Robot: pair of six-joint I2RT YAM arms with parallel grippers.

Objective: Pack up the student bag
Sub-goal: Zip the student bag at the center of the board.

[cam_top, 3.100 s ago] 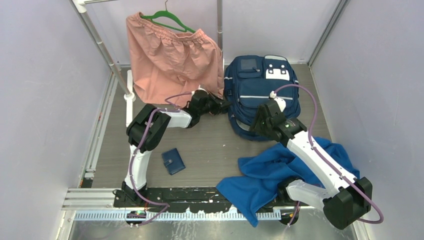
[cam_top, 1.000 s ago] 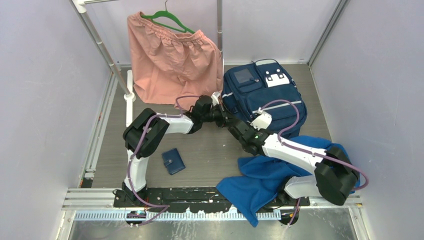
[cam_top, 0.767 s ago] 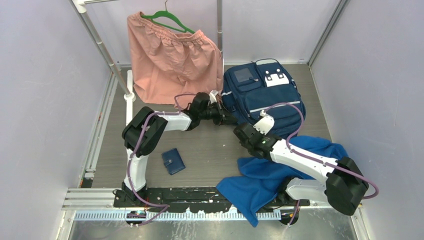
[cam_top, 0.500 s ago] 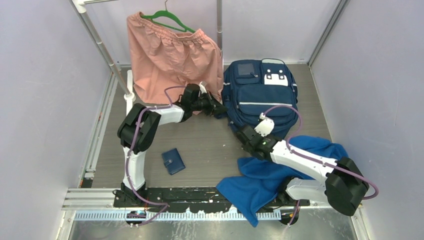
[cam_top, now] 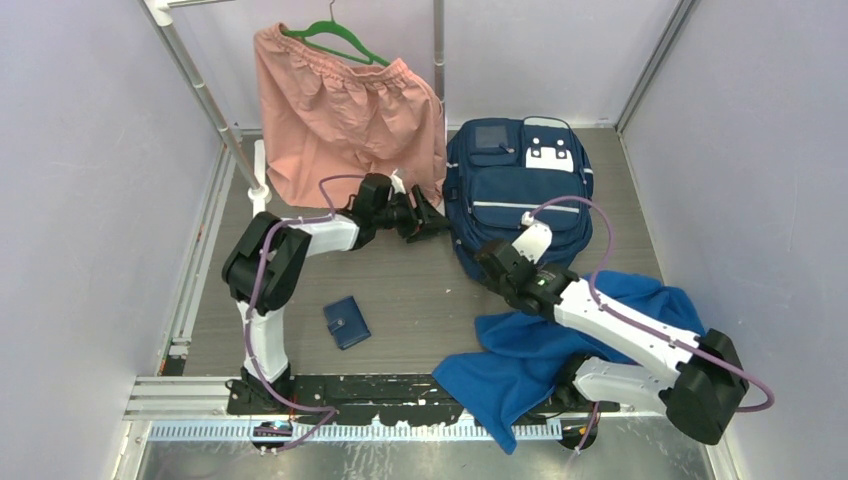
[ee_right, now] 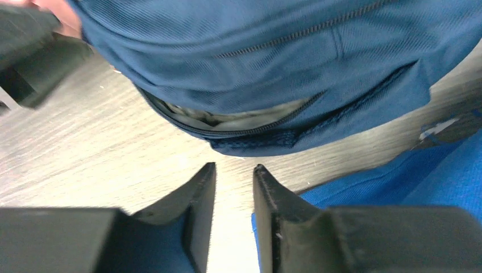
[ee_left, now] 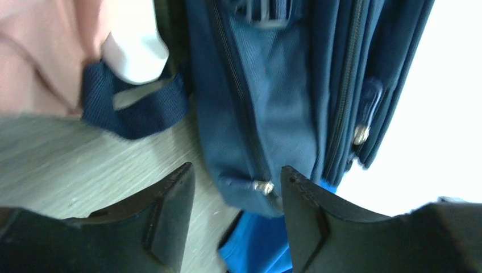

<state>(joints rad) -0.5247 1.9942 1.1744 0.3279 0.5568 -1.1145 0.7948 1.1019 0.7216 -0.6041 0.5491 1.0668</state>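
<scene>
The student bag (cam_top: 520, 190) lies flat at the back right of the table, navy front pocket facing up. My left gripper (cam_top: 432, 215) sits just off its left edge, open and holding nothing. In the left wrist view the left gripper (ee_left: 237, 176) faces the student bag (ee_left: 273, 96), with a zipper pull (ee_left: 262, 186) just beyond the tips. My right gripper (cam_top: 488, 262) is at the bag's near left corner. In the right wrist view the right gripper (ee_right: 234, 168) stands slightly apart over bare table, below a part-open zipper (ee_right: 244, 120).
Pink shorts (cam_top: 345, 120) hang on a green hanger from the rail at the back left. A royal-blue cloth (cam_top: 545, 355) lies bunched at the near right under my right arm. A small navy wallet (cam_top: 346, 322) lies near the left arm's base.
Both grippers were shut on the bag's left and near edges and have let go. The bag turned from tilted to square and settled. The left gripper has drawn back to the left.
</scene>
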